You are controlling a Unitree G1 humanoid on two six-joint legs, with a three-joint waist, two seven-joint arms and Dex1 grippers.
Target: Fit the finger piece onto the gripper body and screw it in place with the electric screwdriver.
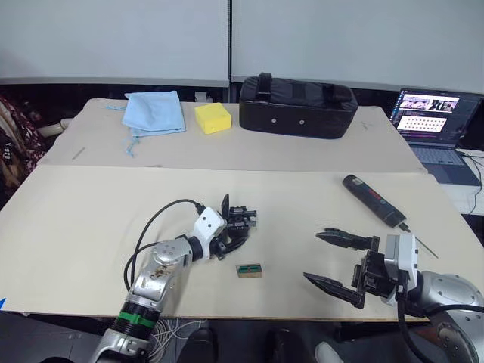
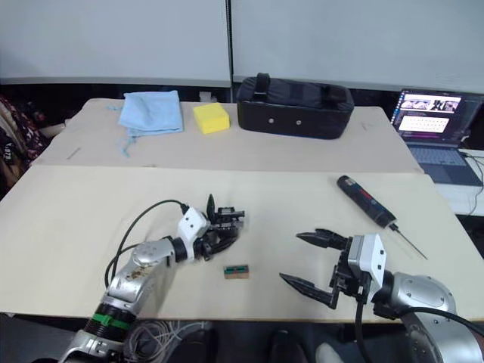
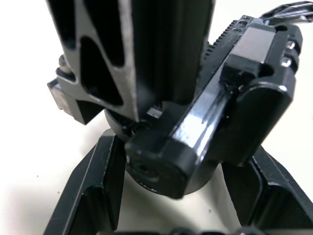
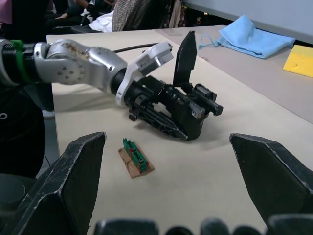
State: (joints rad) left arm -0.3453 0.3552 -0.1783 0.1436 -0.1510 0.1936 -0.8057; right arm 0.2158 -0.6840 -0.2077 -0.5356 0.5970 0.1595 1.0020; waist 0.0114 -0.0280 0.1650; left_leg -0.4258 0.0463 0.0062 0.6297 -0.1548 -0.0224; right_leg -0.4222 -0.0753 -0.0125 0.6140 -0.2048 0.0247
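left eye view: a pale bench (image 1: 91, 227) carries the work. near its middle the left gripper (image 1: 231, 229) lies low on the surface with its black fingers closed around the gripper body (image 1: 240, 221), a chunky black mechanism resting on the bench. the right wrist view shows this from the side: the gripper body (image 4: 188, 115) sits between the left fingers, and a flat black blade stands upright just behind it, though it is hard to tell whether that is the finger piece or one of the robot's own fingers. the left wrist view shows the ribbed block and rounded base pressed between the two fingers, with a black ribbed part standing against it. the right gripper (image 1: 336, 261) hovers near the front edge of the bench, well apart from the body, its fingers spread wide and holding nothing. the electric screwdriver (image 1: 374, 202) lies untouched on the bench beyond the right gripper, its thin bit pointing towards the right edge. a small green part on a brown card (image 1: 249, 271) lies just in front of the gripper body. at the back are a blue cloth (image 1: 155, 112), a yellow sponge (image 1: 212, 117), a black zipped bag (image 1: 297, 105) and a laptop (image 1: 435, 128). judging from this, the task looks to be at an early stage: the body is held steady, but the fitting cannot be confirmed and the screwing has not begun.
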